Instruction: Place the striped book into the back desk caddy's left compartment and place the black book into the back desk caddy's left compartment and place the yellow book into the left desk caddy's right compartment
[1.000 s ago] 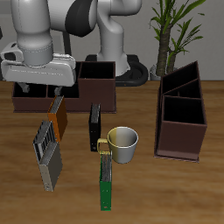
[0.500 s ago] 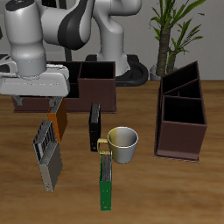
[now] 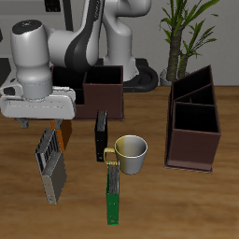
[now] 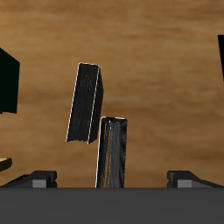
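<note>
The striped book [image 3: 47, 149] stands on edge on the table, and in the wrist view the same striped book [image 4: 112, 153] sits between my fingers' line and slightly ahead. My gripper [image 3: 41, 122] hangs open just above and behind it, touching nothing; in the wrist view the gripper [image 4: 112, 179] shows both fingers spread wide. The yellow book [image 3: 63, 136] peeks out beside the gripper, mostly hidden. The black book [image 3: 101, 135] stands nearer the table's middle. The back desk caddy [image 3: 103, 91] is behind my hand. The left desk caddy [image 3: 193, 126] is across the table.
A green book [image 3: 112, 193] lies by a white cup [image 3: 133, 154]. A potted plant [image 3: 182, 33] stands at the back.
My gripper has come forward from over the back caddy and lower, now hanging over the striped book. It stayed open. No book moved.
</note>
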